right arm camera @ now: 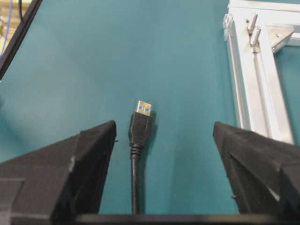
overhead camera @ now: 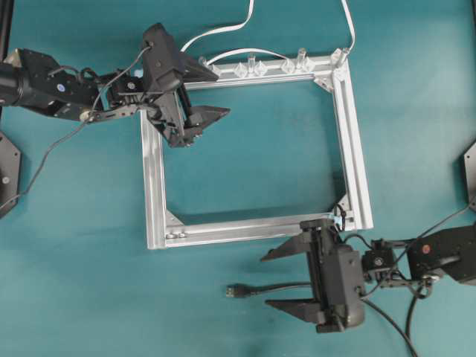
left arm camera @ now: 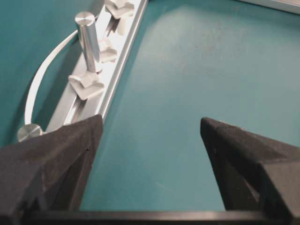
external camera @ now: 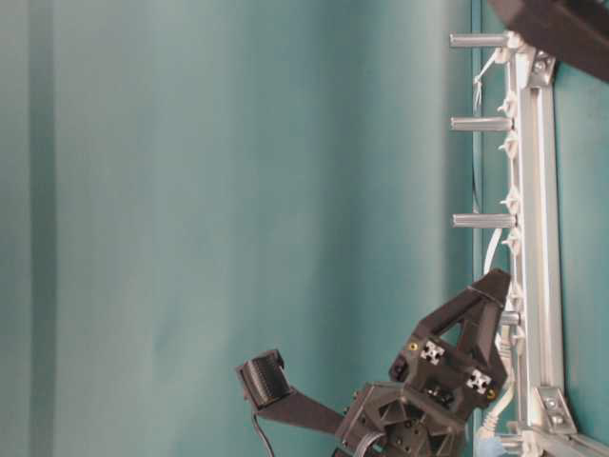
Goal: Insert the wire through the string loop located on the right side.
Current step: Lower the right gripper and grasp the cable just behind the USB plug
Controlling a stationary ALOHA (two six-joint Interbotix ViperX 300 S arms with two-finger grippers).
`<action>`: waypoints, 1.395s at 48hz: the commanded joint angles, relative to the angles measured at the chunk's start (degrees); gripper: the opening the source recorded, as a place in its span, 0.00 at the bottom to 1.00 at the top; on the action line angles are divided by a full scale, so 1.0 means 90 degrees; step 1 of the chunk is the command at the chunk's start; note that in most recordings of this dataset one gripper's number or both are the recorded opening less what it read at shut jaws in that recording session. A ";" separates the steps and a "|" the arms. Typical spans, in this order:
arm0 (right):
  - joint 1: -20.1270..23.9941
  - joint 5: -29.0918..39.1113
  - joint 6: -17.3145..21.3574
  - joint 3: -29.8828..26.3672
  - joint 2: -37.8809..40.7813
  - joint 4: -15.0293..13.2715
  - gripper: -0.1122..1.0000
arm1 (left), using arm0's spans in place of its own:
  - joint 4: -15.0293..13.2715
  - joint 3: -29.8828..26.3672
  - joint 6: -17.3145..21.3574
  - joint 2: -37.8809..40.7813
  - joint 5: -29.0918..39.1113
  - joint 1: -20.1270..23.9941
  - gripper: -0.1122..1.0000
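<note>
The wire (overhead camera: pixel 277 287) is a thin black cable lying on the teal table in front of the frame, ending in a black USB plug (overhead camera: pixel 237 291) that points left. In the right wrist view the plug (right arm camera: pixel 140 127) lies flat between the spread jaws, nearer the left finger (right arm camera: pixel 93 145) and touching neither. My right gripper (overhead camera: pixel 277 279) is open, straddling the wire. A small dark string loop (overhead camera: pixel 341 213) sits at the silver frame's near right corner, just above the right gripper. My left gripper (overhead camera: pixel 202 113) is open and empty over the frame's far left corner.
The square aluminium frame (overhead camera: pixel 355 149) lies mid-table. Metal pegs (overhead camera: pixel 253 68) and white flat cables (overhead camera: pixel 223 33) line its far rail; in the left wrist view a metal peg (left arm camera: pixel 87 40) stands on that rail (left arm camera: pixel 119 56). Black robot cables (overhead camera: pixel 390 320) trail at the right.
</note>
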 commanded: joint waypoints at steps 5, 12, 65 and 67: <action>0.0117 0.0234 0.0000 -0.0195 0.0176 0.0010 0.88 | 0.0029 0.0010 -0.0020 -0.0225 -0.0029 0.0000 0.86; 0.0127 0.0273 0.0000 -0.0166 0.0342 0.0020 0.88 | 0.0020 0.0029 -0.0029 -0.0225 -0.0029 0.0000 0.86; 0.0059 0.0586 0.0010 -0.0098 0.0830 0.0039 0.30 | 0.0020 0.0020 -0.0059 -0.0186 -0.0029 0.0000 0.86; 0.0039 0.0615 0.0010 -0.0107 0.0830 0.0078 0.22 | 0.0020 0.0029 -0.0059 -0.0186 -0.0020 0.0000 0.86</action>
